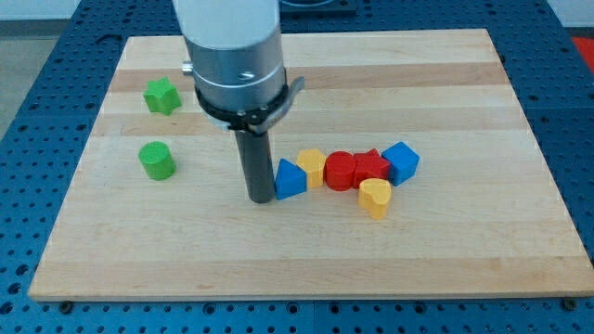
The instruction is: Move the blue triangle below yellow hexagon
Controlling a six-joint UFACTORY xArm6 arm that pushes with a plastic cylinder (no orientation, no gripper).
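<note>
The blue triangle (pixel 290 178) lies near the board's middle, touching the yellow hexagon (pixel 312 166) at its upper right. My tip (pixel 260 198) is down on the board right against the blue triangle's left side. The rod rises from it to the arm's grey body at the view's top.
A red cylinder (pixel 340 171), a red star (pixel 371 167) and a blue cube (pixel 401 161) form a row right of the hexagon. A yellow heart (pixel 375 198) lies below the red star. A green star (pixel 161 96) and a green cylinder (pixel 157 160) sit at the left on the wooden board (pixel 464 250).
</note>
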